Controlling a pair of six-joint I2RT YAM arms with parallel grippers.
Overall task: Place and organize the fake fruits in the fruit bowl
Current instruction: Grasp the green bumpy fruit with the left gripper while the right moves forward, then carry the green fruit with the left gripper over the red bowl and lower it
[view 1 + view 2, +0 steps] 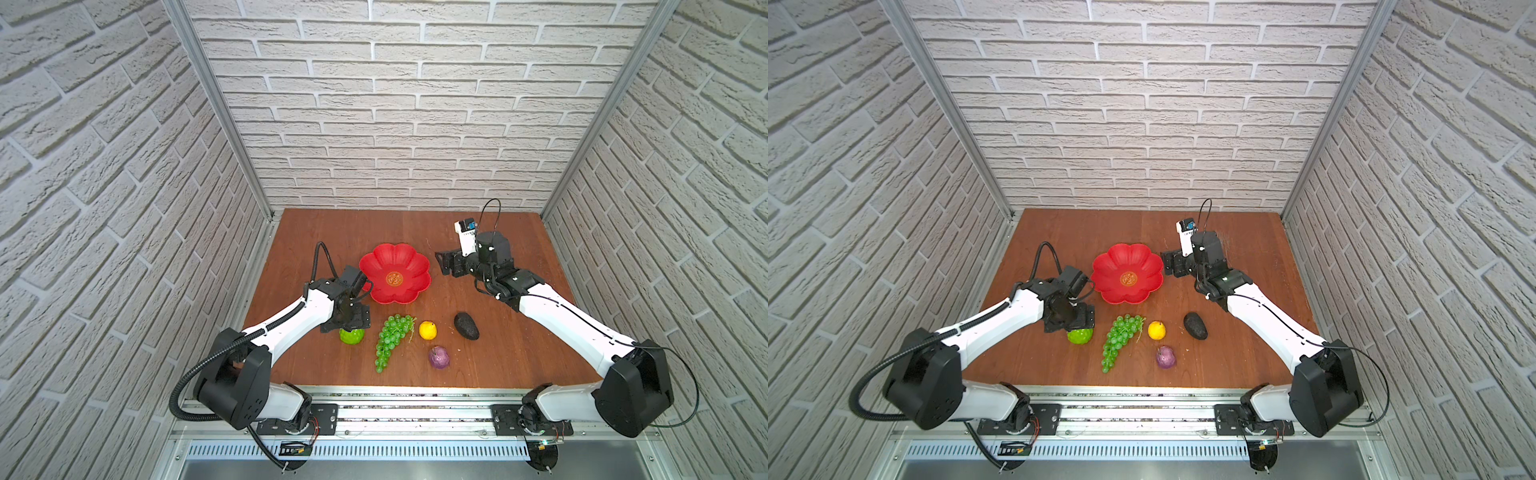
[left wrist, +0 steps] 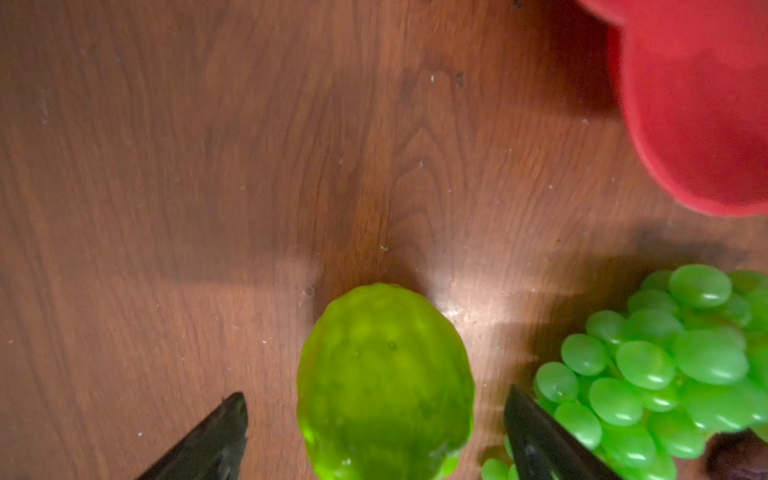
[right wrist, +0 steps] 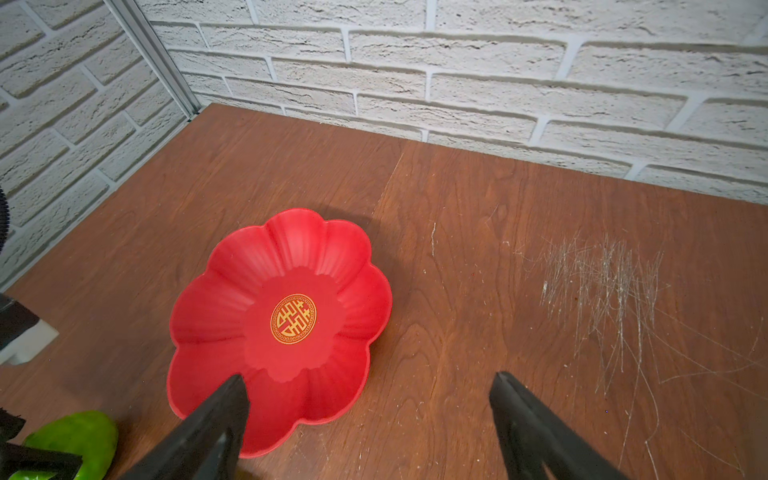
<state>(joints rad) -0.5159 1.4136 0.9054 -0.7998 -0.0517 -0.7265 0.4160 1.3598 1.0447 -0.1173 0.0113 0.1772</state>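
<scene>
The red flower-shaped fruit bowl (image 1: 409, 266) (image 1: 1113, 270) (image 3: 232, 299) stands empty mid-table, its gold emblem showing. In front of it the fake fruits lie in a row: bumpy green ball (image 1: 352, 336) (image 2: 384, 374), green grape bunch (image 1: 390, 338) (image 2: 665, 365), yellow lemon (image 1: 427, 330), dark avocado (image 1: 466, 326) and a purple fruit (image 1: 439, 357). My left gripper (image 1: 347, 326) (image 2: 376, 403) is down over the green ball, open, with a gap on each side of it. My right gripper (image 1: 442, 264) (image 3: 370, 382) hangs open and empty just right of the bowl.
White brick walls enclose the wooden table (image 1: 498, 361) on three sides. A scratched patch (image 3: 602, 291) marks the wood at the back right. The grapes lie close beside one left finger (image 2: 536, 440). A metal rail (image 1: 415, 409) runs along the front edge.
</scene>
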